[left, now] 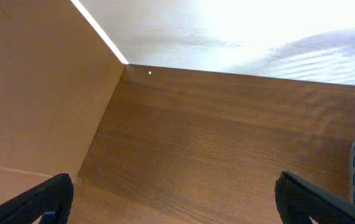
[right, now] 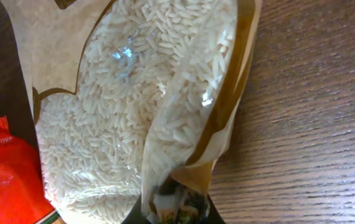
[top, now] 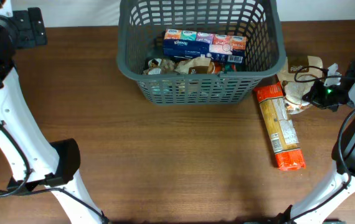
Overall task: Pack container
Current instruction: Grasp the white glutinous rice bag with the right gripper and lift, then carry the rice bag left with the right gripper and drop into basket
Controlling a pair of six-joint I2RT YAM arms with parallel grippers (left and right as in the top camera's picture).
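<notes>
Rice bag [right: 103, 124] sits at the right side of the table [top: 165, 155], its edge pinched by the right claw [right: 174, 214] (the nearer arm). Grey basket [top: 196, 84] lies to its left, long side running left to right. Left claw [left: 177, 202] is spread wide, holding nothing
</notes>
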